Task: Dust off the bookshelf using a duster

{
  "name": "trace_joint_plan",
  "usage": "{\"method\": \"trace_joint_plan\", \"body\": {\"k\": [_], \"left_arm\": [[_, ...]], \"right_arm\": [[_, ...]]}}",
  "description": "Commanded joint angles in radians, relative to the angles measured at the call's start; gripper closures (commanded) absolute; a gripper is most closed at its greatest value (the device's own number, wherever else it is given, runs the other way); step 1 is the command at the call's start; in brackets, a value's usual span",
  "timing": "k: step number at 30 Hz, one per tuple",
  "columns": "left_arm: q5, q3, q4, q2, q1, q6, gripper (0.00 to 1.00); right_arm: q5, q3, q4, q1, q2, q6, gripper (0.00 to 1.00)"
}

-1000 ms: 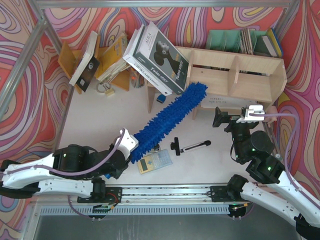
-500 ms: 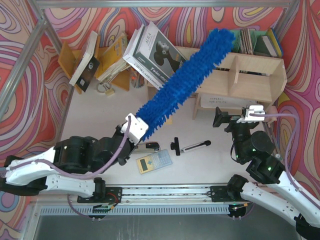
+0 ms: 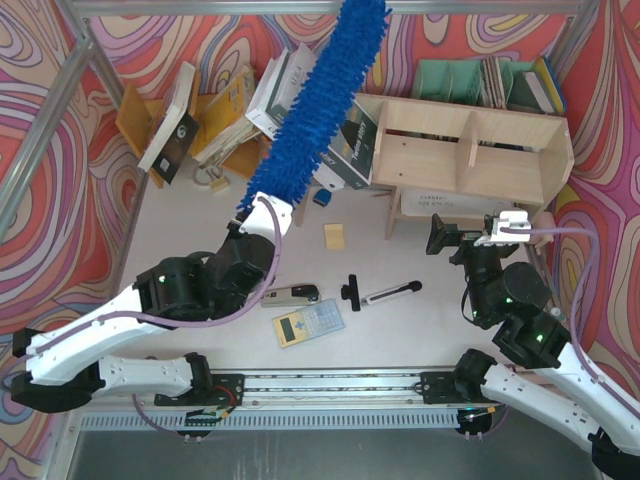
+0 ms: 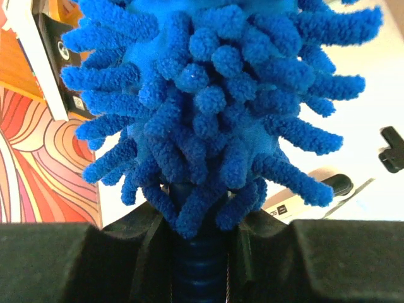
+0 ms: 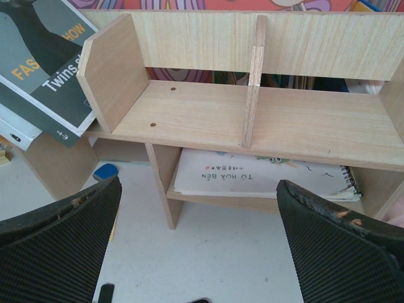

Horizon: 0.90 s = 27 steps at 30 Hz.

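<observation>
The pale plywood bookshelf (image 3: 470, 150) stands at the back right; it also fills the right wrist view (image 5: 252, 120), with a white spiral book (image 5: 265, 180) lying in its lower tier. My left gripper (image 3: 262, 215) is shut on the handle (image 4: 199, 268) of the blue fluffy duster (image 3: 320, 95). The duster is raised steeply and points up and away, its tip near the top edge, left of the shelf. Its bristles fill the left wrist view (image 4: 214, 95). My right gripper (image 3: 465, 238) is open and empty, just in front of the shelf's lower tier.
A large magazine (image 3: 350, 150) leans on the shelf's left end. An orange rack of leaning books (image 3: 200, 120) stands at the back left, green file holders (image 3: 480, 80) behind the shelf. On the table lie a calculator (image 3: 308, 323), a stapler (image 3: 290, 294), a black-and-silver rod (image 3: 385, 291), a yellow note (image 3: 334, 235).
My left arm has swung the duster from a lower raised pose to a steeper one, and its tip has moved left and back. The right arm has not moved.
</observation>
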<state>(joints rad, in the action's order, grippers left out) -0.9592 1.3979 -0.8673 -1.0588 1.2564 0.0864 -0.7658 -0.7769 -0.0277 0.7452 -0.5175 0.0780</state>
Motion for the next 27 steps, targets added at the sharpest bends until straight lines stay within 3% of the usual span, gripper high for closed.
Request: {"method": "trace_joint_plan", "body": {"k": [1,12,19,24,27], "left_arm": [[-0.012,-0.062,0.050,-0.004,-0.035,0.035,1.00],[0.190,-0.125,0.118,-0.128,-0.040,0.133,1.00],[0.270,0.016,0.073,-0.176,-0.027,0.148,1.00],[0.281,0.023,0.188,-0.030,-0.003,0.113,1.00],[0.212,0.001,0.229,0.046,-0.003,0.080,1.00]], "right_arm": [[-0.009,-0.013,0.012,0.000,0.005,-0.004,0.01],[-0.009,-0.013,0.011,0.000,-0.005,-0.002,0.01],[-0.009,-0.014,0.008,-0.001,0.003,-0.003,0.01],[-0.006,-0.014,0.002,0.000,0.007,-0.009,0.01],[-0.007,-0.015,0.002,0.000,0.007,-0.009,0.01]]}}
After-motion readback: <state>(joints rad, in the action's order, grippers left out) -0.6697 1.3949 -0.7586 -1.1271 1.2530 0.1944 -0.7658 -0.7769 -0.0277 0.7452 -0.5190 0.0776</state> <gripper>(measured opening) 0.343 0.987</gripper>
